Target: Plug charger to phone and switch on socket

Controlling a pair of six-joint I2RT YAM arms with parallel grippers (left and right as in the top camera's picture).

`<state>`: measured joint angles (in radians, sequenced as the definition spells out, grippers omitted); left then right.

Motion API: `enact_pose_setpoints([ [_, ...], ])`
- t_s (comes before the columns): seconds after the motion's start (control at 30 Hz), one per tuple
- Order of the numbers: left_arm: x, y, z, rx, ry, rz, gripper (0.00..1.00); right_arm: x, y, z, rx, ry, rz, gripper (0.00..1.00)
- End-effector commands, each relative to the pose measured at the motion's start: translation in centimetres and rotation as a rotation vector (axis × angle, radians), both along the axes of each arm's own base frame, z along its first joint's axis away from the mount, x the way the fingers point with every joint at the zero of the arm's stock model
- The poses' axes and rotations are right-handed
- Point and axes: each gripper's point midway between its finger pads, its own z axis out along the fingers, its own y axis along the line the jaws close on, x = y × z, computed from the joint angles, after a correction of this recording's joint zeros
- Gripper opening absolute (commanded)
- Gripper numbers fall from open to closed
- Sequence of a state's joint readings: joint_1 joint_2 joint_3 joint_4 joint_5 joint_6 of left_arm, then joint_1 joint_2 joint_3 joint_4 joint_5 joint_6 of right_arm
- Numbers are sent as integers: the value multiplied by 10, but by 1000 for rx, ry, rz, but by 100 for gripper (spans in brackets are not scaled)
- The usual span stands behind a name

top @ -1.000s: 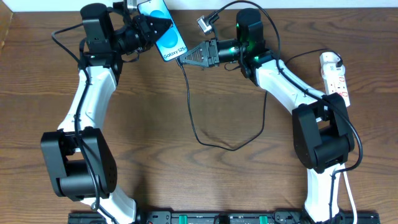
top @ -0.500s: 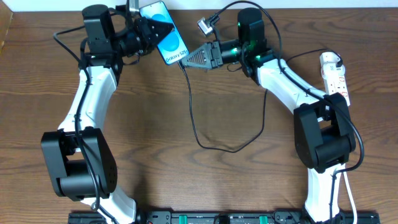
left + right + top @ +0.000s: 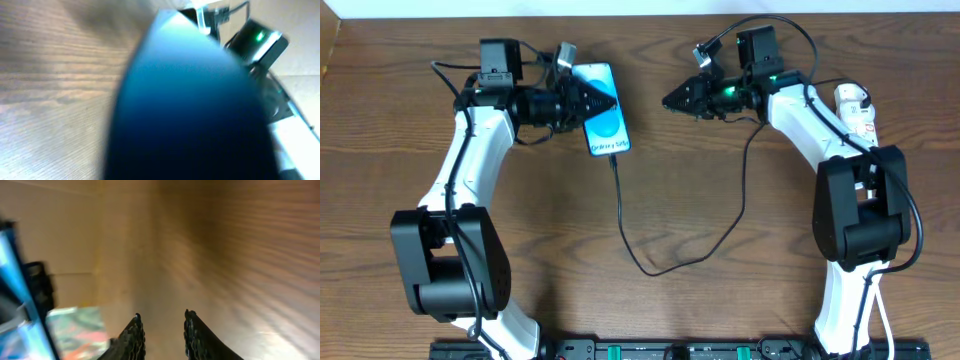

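**Fig. Overhead + wrist views, charger at phone.** L gripper (image 3: 582, 103) is clamped on the phone (image 3: 605, 125) at one long edge, screen up. The phone is lifted off the bench (image 3: 720, 300). The charger (image 3: 625, 215) tip meets the phone's short edge just beside the L gripper, on the side toward the robot base. It looks seated, but too small to confirm. From there the cable lies slack in a loop and runs up toward the R arm.

R gripper (image 3: 672, 102) is well apart from the phone, fingers (image 3: 134, 335) parted w/ nothing between them. The socket (image 3: 861, 118) lies behind the R gripper, partly hidden by the R arm.

Handling (judged):
- **Phone:** stiff, slick, glass fragile. Hold across the edges, not the screen.
- **Charger:** cable limp and light. Grip the rigid tip, never the cord.
- **Socket:** light, may slide when pressed. Push the switch straight down w/ closed tips.
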<state>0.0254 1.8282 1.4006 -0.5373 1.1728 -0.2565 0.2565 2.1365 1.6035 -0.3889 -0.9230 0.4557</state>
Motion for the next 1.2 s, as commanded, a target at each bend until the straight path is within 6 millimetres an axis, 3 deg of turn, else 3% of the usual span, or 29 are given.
enact_pose_setpoints([
  [0.0, -8, -6, -3, 8, -125, -105, 8, 12, -8, -1, -137, -122, -37, 26],
  [0.37, -12, -25, -90, 60, 63, -167, 7, 2, -26, -36, -370, -68, -88, 26],
  [0.57, -15, -25, -133, 131, 145, -170, 7, -2, -28, -45, -441, -62, -96, 26],
  [0.83, -17, -19, -160, 200, 195, -159, 8, -6, -21, -49, -483, -78, -90, 27],
  [1.17, -17, -17, -165, 242, 196, -154, 8, -7, -24, -54, -539, -83, -103, 29],
])
